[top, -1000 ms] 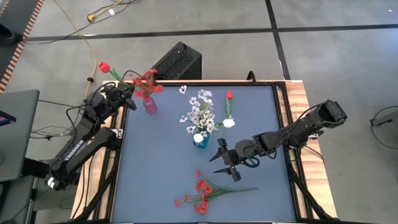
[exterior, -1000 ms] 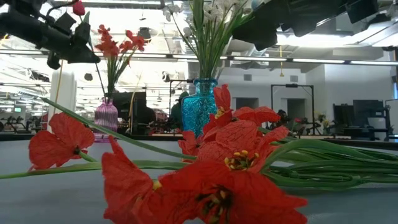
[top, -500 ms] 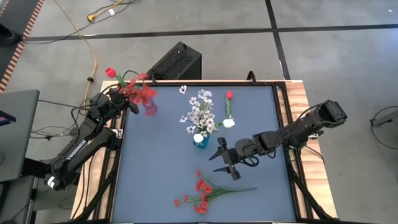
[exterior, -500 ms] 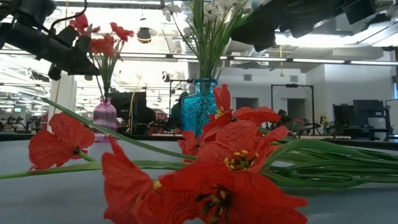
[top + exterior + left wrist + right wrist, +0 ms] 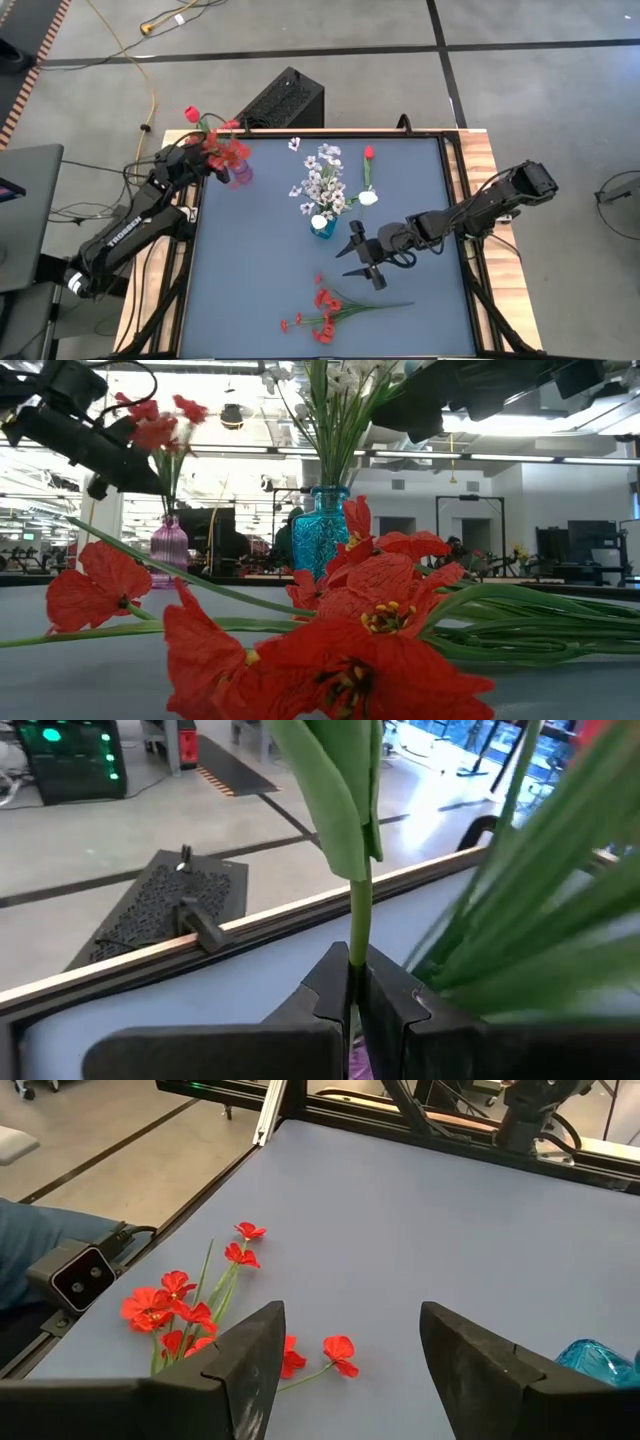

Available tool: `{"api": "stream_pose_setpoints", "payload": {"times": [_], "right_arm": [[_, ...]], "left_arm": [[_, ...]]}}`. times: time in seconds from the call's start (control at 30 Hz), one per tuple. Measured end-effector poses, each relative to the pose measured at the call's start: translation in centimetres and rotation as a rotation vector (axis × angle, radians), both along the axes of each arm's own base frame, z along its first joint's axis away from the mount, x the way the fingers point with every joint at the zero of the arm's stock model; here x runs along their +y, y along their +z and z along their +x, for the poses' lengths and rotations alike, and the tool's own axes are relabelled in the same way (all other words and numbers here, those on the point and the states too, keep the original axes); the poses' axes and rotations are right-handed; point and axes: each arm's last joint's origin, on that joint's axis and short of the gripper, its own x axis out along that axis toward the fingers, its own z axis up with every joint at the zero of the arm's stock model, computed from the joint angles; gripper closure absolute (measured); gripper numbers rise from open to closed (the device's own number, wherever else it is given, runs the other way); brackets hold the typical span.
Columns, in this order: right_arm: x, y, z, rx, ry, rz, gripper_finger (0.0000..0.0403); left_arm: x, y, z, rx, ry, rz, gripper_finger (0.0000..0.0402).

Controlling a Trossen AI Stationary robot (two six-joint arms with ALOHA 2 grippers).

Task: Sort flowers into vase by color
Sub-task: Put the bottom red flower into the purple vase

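Note:
My left gripper [image 5: 207, 160] is at the table's far left corner, right beside the pink vase [image 5: 241, 173] of red blooms [image 5: 226, 148], shut on a single red tulip [image 5: 191, 114]. In the low view the left gripper [image 5: 130, 465] hangs above the pink vase [image 5: 169, 550]. The teal vase [image 5: 323, 227] of white blooms [image 5: 322, 183] stands mid-table. A red spray [image 5: 326, 310] lies flat near the near edge. My right gripper [image 5: 361, 262] hovers open between teal vase and spray, touching nothing; its wrist view shows the right gripper [image 5: 350, 1365] above the spray [image 5: 190, 1312]. My left gripper pinches the tulip's green stem [image 5: 353, 960] between its two fingers [image 5: 325, 995], the fingers lying across the stem. The stem runs on past the fingers with a broad leaf [image 5: 335, 790]. The tulip is lifted clear, its bloom out beyond the table's far left corner.
Another red tulip [image 5: 368, 163] and a white bloom [image 5: 368, 198] lie on the table right of the teal vase, a loose white bloom [image 5: 294, 144] by the far edge. A black box [image 5: 285, 98] stands on the floor behind the table.
My left gripper has moved toward the table's right and down, closing on the pink vase, carrying the tulip along; its bloom has shifted the same way. The red blooms in the pink vase have swung toward the gripper. The right arm has kept still.

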Motion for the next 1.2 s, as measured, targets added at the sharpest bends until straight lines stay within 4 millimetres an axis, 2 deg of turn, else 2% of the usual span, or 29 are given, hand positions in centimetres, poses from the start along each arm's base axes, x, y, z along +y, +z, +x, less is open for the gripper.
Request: {"api": "stream_pose_setpoints", "payload": {"times": [0.47, 0.97, 1.2], "right_arm": [[0.0, -0.1, -0.1, 0.013, 0.000, -0.004, 0.0145], [0.0, -0.1, -0.1, 0.016, -0.001, -0.003, 0.0145], [0.0, -0.1, -0.1, 0.021, -0.008, 0.011, 0.0145]], "left_arm": [[0.4, -0.4, 1.1, 0.026, -0.007, -0.024, 0.0392], [0.0, -1.0, 1.2, 0.046, -0.084, -0.091, 0.0267], [0.1, -1.2, 1.0, 0.079, -0.020, -0.086, 0.0238]]}}
